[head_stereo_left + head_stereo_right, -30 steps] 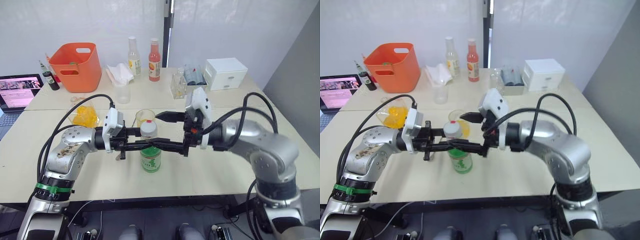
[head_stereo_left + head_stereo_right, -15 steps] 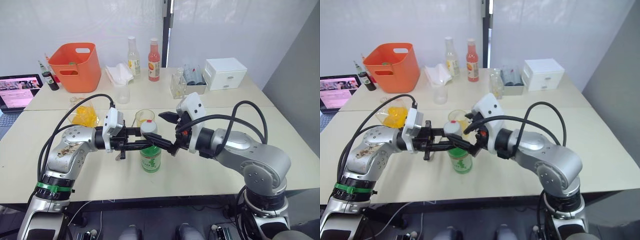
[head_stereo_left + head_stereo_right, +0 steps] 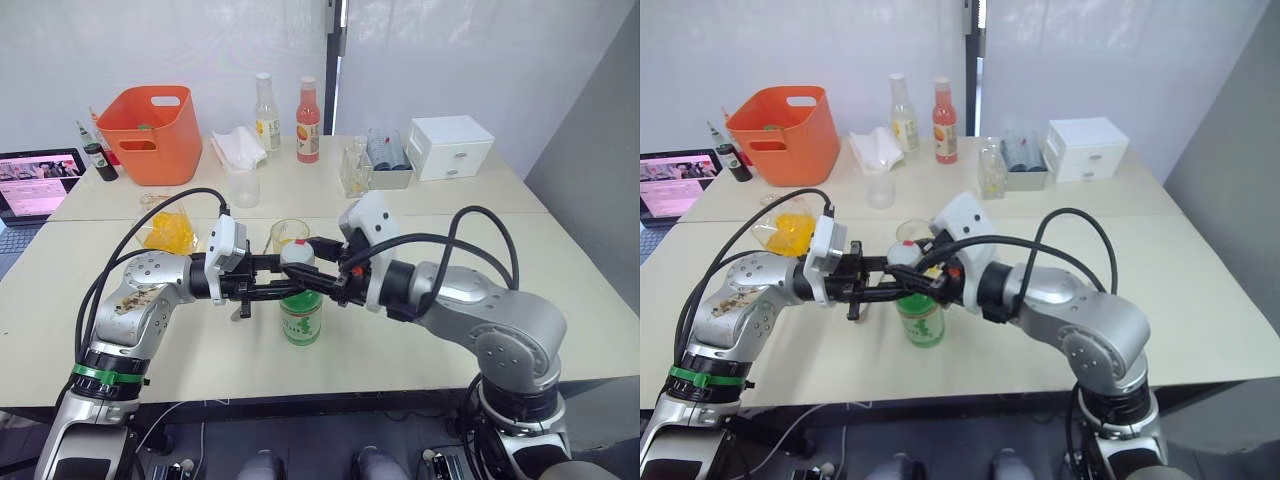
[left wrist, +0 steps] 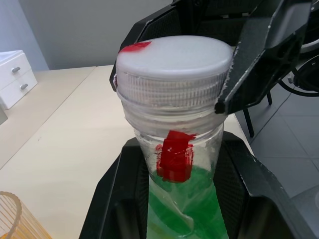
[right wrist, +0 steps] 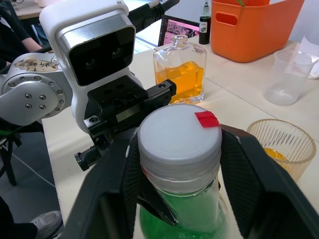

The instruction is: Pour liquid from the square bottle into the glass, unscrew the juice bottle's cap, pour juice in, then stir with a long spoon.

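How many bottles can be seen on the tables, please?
At least 6: the juice bottle between both arms, the square bottle at left, two slim bottles at the back, a dark bottle beside the orange bin, a small clear one. Others may be hidden.

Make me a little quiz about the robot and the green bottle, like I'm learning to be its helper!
1. True or false: the cap is already off the juice bottle.
2. Pick one: what grips the juice bottle just below its neck? A. the left gripper B. a person's hand C. a clamp on the table
3. Fill the gap: the glass has a little ___ liquid at its bottom.

Key: 1. False, it is on the neck. 2. A. 3. Orange-yellow.
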Controlling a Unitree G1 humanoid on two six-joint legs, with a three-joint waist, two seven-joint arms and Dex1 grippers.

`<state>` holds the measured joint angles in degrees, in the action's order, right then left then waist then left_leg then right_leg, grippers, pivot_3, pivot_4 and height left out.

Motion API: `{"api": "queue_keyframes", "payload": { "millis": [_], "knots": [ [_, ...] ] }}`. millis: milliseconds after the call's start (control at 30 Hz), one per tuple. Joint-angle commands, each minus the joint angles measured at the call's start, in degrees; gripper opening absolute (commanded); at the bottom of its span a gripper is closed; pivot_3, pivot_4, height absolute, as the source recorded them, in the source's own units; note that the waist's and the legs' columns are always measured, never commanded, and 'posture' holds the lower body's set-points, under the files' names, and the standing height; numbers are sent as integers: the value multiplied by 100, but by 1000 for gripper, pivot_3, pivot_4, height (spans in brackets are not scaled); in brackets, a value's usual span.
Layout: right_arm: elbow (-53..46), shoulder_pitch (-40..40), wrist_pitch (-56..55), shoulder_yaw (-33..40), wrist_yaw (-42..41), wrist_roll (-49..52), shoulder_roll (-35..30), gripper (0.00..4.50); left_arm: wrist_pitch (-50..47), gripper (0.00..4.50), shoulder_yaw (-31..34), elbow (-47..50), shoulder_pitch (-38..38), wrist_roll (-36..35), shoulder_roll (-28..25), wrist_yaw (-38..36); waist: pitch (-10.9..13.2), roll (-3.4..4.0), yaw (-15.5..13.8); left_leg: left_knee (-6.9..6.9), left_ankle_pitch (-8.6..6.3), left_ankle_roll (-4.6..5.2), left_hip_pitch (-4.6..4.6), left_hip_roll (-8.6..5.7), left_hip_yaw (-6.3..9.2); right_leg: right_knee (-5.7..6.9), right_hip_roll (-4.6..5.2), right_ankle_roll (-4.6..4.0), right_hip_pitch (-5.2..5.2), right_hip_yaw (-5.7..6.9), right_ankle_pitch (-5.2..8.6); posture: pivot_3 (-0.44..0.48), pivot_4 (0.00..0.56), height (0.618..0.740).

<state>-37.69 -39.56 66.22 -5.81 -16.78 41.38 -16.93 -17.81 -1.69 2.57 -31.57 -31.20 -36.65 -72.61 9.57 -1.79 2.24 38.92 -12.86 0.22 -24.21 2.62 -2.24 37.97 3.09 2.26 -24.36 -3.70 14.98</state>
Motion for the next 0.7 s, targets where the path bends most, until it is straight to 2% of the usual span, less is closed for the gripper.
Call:
{"api": "queue_keyframes", "payload": {
  "millis": [33, 100, 167, 267, 367, 500, 700],
  "knots": [
    [5, -34, -178, 136, 47, -61, -7, 1725, -25, 1382, -60, 6, 4, 148, -100, -46, 0, 0, 1, 0, 0, 0, 0, 0, 0, 0, 0, 0, 0, 0, 0, 0, 150, 715],
    [62, -35, -298, 120, -101, -31, -23, 1725, -33, 1382, -64, 10, 3, 149, -104, -47, 0, 0, 1, 0, 0, 0, 0, 1, 0, 0, -1, 0, 0, 0, 0, 0, 150, 715],
    [359, -23, -607, 117, -812, 139, -193, 1725, -47, 1382, -84, 6, -15, 154, -98, -51, 0, 0, 1, 0, 0, 0, 0, 0, 0, 0, -1, 0, 0, 0, 0, 0, 150, 715],
    [1152, -95, -1379, -212, -2499, 35, -810, 1725, -58, 1382, -114, -5, -38, 154, -97, -71, 0, 0, 1, 1, 0, 0, 3, -1, -2, -6, 0, 0, 7, 1, 0, 0, 150, 715],
    [2025, -369, -2004, -527, -3688, -169, -1112, 1725, -49, 1382, -131, -11, -42, 150, -115, -80, 0, 0, 4, -1, 0, 0, 11, -1, -4, -11, -2, 1, 15, 1, 0, 0, 150, 715],
    [3957, -1519, -2785, -1102, -5661, -582, -1036, 1725, -56, 1382, -117, 34, 14, 148, -150, -73, 0, 0, 27, -6, 0, 1, 15, 3, -7, -9, -7, 0, 12, -2, 0, 0, 150, 715],
    [5724, -2585, -3467, -1531, -7333, -1031, -746, 1725, -66, 1382, -114, 50, 24, 146, -164, -79, 0, 1, -4, -5, -1, 1, 11, 6, -6, -9, -8, 0, 11, 0, 0, 0, 150, 715]
  ]
}}
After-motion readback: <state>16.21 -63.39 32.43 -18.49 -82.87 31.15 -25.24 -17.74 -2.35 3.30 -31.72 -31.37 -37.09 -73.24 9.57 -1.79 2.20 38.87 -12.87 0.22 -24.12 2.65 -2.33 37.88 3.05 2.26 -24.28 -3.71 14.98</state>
